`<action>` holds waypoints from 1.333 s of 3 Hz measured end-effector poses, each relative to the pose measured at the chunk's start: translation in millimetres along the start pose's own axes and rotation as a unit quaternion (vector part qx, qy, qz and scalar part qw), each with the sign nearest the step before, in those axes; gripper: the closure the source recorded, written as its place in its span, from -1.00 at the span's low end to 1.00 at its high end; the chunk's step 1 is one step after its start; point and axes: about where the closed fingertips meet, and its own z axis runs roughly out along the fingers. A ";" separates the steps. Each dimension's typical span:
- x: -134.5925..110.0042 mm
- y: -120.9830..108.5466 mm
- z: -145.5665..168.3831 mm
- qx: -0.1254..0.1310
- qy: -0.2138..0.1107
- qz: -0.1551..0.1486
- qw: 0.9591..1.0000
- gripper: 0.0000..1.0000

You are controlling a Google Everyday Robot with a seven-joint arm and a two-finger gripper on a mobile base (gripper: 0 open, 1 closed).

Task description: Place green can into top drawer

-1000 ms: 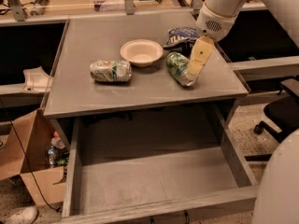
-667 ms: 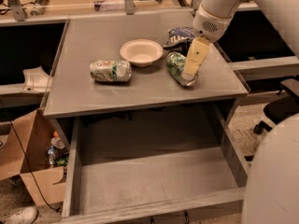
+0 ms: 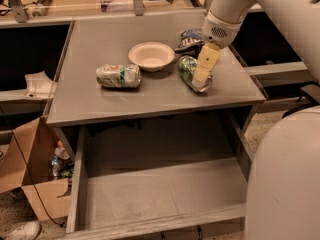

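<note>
Here, the gripper (image 3: 201, 78) is at the green can (image 3: 185, 68) on the table (image 3: 100, 39).
It is open and doesn't hold the can, and nobody can read the label.

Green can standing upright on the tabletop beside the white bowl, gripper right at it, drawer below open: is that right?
Not quite. The camera view shows the green can lying on its side, not upright. The rest holds: it is on the tabletop beside the white bowl, the gripper is at it, and the top drawer below is open.
</note>
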 end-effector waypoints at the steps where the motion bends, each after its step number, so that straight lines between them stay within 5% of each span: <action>1: 2.9 -6.7 3.5 0.005 0.004 0.018 1.000 -1.00; 3: 41.3 -18.5 6.7 0.020 0.018 0.101 0.995 -1.00; 4: 36.6 -17.7 7.8 0.018 0.013 0.100 0.995 -1.00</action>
